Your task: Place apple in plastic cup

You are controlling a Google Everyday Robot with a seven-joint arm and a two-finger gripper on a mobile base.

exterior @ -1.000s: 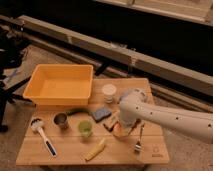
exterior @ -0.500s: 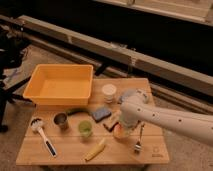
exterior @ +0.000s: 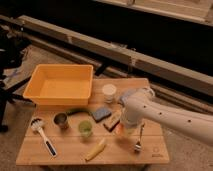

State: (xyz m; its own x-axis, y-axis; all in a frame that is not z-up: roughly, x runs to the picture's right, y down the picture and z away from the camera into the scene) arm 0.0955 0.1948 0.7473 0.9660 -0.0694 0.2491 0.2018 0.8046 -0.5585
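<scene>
The tool point(exterior: 123, 126) has risen slightly over the apple point(exterior: 119, 132); it is shut. We judge the apple firm, smooth, light; grip across its middle.

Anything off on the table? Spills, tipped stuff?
Nothing stands out: the green cup, metal cup and white cup stand upright, nothing spilled. The hand is raised above the table, right of the green cup.
</scene>
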